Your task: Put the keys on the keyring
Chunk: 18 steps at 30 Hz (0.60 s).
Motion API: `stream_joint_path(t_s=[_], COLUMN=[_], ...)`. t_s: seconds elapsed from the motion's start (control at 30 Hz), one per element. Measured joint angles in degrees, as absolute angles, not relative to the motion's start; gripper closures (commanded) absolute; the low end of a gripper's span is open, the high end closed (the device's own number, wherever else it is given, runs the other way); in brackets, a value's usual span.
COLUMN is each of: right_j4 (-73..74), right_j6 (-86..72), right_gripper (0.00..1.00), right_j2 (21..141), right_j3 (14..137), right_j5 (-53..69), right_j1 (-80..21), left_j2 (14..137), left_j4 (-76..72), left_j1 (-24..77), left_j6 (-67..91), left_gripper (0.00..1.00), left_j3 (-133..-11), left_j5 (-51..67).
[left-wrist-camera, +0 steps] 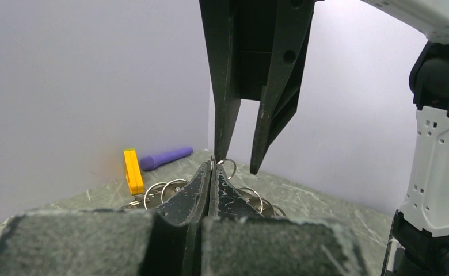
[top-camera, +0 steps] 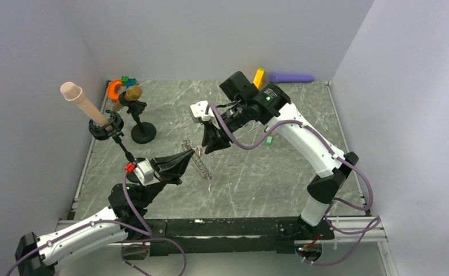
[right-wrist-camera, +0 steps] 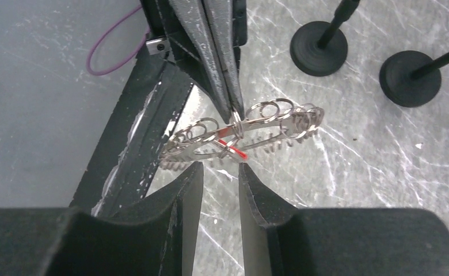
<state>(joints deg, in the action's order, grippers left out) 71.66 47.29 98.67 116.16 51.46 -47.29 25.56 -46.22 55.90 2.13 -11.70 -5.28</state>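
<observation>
Silver keyring (right-wrist-camera: 296, 118) clamped steady in left pincer (right-wrist-camera: 233, 109); ease the parted right pincer (right-wrist-camera: 221, 169) squarely onto what looks like the red key (right-wrist-camera: 232, 145), then squeeze slowly.

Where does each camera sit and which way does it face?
Top external: above and behind the robot, looking down at the table; left arm and right arm show.
Left wrist: on the left arm, looking along the shut left gripper towards the far wall; the right gripper opposite.
Right wrist: on the right arm, looking down between its open fingers at the keyring.
Shared: both wrist views show the left gripper pinching the keyring.
</observation>
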Motion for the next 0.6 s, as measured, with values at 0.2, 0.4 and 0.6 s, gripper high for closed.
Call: stream_joint_path(t_s=[0.2, 0.4, 0.6], right_j4=[71.24, 70.28, 68.75], right_j6=[46.87, 45.58, 43.88], right_gripper=[0.65, 0.65, 0.65], right_j2=[99.42, 99.44, 99.55], right_j3=[119.66, 123.11, 122.98], right_j5=[49.98, 49.21, 44.91], right_j1=[-47.22, -47.4, -49.23], left_j2=[28.03, 30.44, 33.23], left_j4=[-53.25, -59.9, -64.88], left_j1=[55.9, 55.9, 55.9], left_j6=[2.68, 2.66, 2.61], left_gripper=[1.0, 1.0, 1.0], left_j3=[-9.98, -8.62, -8.62], left_j5=[-6.37, -8.23, -9.37])
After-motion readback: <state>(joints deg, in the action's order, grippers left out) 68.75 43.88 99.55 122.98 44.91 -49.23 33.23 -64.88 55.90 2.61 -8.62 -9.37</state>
